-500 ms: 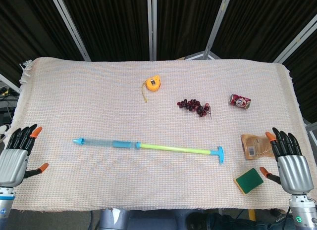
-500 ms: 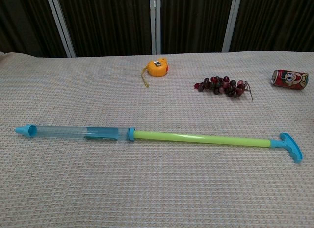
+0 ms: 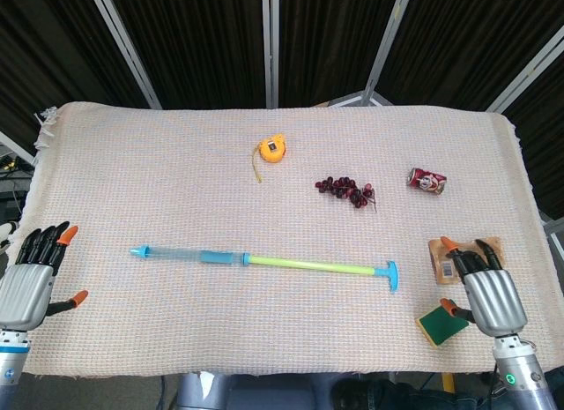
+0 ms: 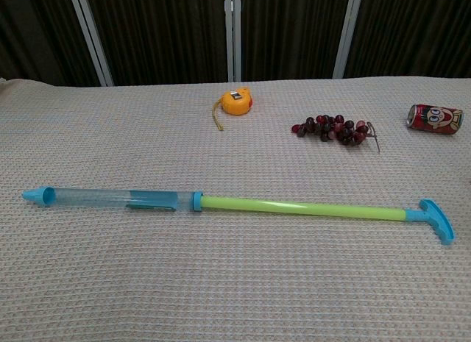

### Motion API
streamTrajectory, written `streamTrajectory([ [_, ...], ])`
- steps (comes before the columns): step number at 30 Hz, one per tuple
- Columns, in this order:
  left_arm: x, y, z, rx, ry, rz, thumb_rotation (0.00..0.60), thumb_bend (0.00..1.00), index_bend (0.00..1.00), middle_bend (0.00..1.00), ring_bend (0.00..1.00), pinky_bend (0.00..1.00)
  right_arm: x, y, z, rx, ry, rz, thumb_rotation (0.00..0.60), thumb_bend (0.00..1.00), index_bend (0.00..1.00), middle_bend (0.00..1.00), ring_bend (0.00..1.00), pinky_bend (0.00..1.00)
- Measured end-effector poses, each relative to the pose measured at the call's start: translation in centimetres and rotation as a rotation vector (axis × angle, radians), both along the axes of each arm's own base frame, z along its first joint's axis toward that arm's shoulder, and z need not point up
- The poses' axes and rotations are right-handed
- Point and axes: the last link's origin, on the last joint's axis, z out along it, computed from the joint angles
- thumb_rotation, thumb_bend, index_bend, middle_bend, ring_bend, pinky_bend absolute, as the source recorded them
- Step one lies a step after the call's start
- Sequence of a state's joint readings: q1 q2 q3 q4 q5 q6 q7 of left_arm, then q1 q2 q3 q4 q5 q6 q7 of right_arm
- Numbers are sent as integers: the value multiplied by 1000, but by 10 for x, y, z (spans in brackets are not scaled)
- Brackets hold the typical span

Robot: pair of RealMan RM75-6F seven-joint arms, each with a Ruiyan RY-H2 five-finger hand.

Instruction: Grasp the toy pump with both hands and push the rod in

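The toy pump (image 3: 264,261) (image 4: 235,204) lies flat across the table's near half. Its clear blue barrel (image 3: 185,254) (image 4: 110,199) points left. The yellow-green rod (image 3: 313,266) (image 4: 302,208) is drawn far out to the right and ends in a blue T-handle (image 3: 392,275) (image 4: 438,220). My left hand (image 3: 26,282) hovers at the table's left front edge with fingers spread, holding nothing, well left of the barrel tip. At the front right, my right hand (image 3: 485,287) holds nothing, fingers apart, right of the handle. Neither hand shows in the chest view.
An orange tape measure (image 3: 270,150) (image 4: 235,104) and a bunch of dark grapes (image 3: 345,190) (image 4: 331,129) lie beyond the pump. A red can (image 3: 426,180) (image 4: 434,118) lies at the far right. A brown packet (image 3: 445,256) and a green sponge (image 3: 441,323) sit by my right hand.
My right hand has moved left and forward, now partly over the brown packet. The left hand has barely shifted. The pump has not moved.
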State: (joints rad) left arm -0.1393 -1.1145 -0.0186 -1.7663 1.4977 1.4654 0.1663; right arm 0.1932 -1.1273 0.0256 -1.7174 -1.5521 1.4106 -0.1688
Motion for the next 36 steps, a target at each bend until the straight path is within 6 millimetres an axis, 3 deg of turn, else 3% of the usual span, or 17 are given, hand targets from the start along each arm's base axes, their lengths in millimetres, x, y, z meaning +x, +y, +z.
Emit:
streamTrajectory([
  [3,-1,4,-3,-8,9,7,600,0,0,0,0,0,7,-17,-14,97,-10,-11,600,0,137,988,1000,1000],
  [8,-4,9,-7,-15,21,21,600,0,0,0,0,0,19,-49,-36,224,-8,-38,600,0,273,1000,1000,1000],
  [16,-7,16,-13,-26,38,39,600,0,0,0,0,0,38,-85,-79,334,14,-90,600,1,371,1000,1000,1000],
  [23,-9,21,-17,-38,50,45,600,0,0,0,0,0,38,-97,-110,363,62,-113,600,132,408,1000,1000,1000],
  [36,-8,21,-18,-42,48,48,600,0,0,0,0,0,34,-97,-129,376,98,-117,600,164,463,1000,1000,1000],
])
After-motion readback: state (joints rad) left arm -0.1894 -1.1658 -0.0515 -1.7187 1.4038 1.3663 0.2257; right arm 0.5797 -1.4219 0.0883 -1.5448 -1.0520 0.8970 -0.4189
